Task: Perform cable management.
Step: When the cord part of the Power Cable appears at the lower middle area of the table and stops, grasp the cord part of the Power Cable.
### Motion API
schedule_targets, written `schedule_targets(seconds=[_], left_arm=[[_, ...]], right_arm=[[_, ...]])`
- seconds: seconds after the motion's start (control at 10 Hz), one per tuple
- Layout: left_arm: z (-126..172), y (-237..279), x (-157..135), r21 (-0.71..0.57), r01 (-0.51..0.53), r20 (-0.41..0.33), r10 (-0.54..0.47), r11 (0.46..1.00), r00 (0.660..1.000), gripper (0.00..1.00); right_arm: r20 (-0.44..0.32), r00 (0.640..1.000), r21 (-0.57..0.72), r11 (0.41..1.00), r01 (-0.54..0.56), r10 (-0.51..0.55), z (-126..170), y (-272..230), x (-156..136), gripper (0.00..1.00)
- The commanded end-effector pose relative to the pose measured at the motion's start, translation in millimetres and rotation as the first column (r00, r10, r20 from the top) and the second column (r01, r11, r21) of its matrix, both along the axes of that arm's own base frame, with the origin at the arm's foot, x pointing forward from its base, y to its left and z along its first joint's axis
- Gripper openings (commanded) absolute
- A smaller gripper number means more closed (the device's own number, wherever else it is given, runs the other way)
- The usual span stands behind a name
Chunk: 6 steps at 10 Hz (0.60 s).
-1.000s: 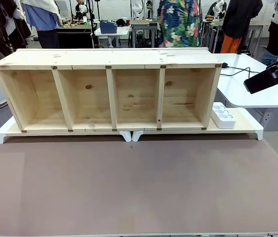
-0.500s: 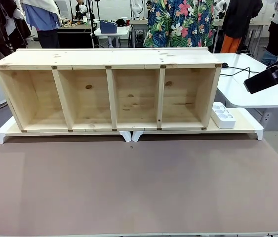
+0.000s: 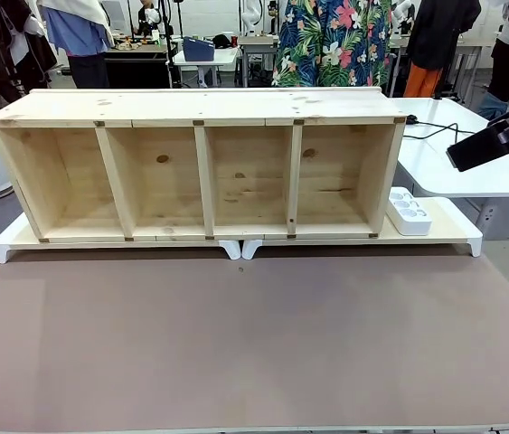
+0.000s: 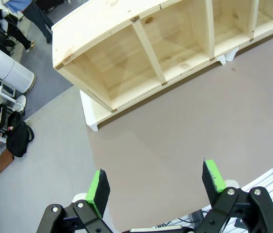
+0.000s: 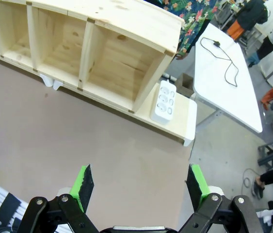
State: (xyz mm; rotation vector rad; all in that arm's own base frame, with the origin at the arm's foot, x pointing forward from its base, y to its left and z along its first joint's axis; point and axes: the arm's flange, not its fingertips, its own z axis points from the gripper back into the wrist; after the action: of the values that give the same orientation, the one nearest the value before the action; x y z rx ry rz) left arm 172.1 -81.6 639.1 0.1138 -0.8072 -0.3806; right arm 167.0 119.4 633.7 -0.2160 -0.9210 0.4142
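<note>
Two grippers, both over the brown table (image 3: 254,344) and both empty. Left gripper (image 4: 155,183): fingers spread wide, green pads (image 4: 98,190) well apart, nothing between. Right gripper (image 5: 140,185): the same, fingers wide open, holding nothing.

One wooden shelf (image 3: 200,107), lying long-side across the table, four open bays facing the robot. Two white risers under it, left riser (image 3: 10,244) and right riser (image 3: 448,231), feet meeting near the middle. One white power strip (image 3: 408,212) on the right riser, just beside the shelf's right end wall.

One cable (image 3: 435,134), thin and black. It is off the brown table, on a white table (image 3: 471,176) beyond the shelf's right end. Its plug (image 5: 216,43) lies nearest the shelf's top right corner. From there the cord runs away from the shelf along the white table in loose bends. Long axis roughly left-right in the front view. It lies flat, and neither gripper touches it.

Open room: a broad stretch of brown table runs from the shelf front to the near edge. The right riser juts past the shelf end, and the strip takes up part of that ledge. A gap of floor separates the riser's end from the white table. One person in a floral shirt (image 3: 331,41) stands behind the shelf.
</note>
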Motion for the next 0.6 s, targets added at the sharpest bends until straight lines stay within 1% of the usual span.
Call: schedule_targets(seconds=[0.0, 0.5], left_arm=[[0.9, -0.7, 2.2, 0.002, 0.005, 0.008, -0.005, 1.0, 1.0, 1.0], [0.9, -0.7, 2.2, 0.002, 0.005, 0.008, -0.005, 1.0, 1.0, 1.0]], right_arm=[[-0.001, 1.0, -0.007, 1.0, 0.001, -0.001, -0.2, -0.2, 1.4, 1.0], [-0.001, 1.0, -0.007, 1.0, 0.001, -0.001, -0.2, -0.2, 1.4, 1.0]])
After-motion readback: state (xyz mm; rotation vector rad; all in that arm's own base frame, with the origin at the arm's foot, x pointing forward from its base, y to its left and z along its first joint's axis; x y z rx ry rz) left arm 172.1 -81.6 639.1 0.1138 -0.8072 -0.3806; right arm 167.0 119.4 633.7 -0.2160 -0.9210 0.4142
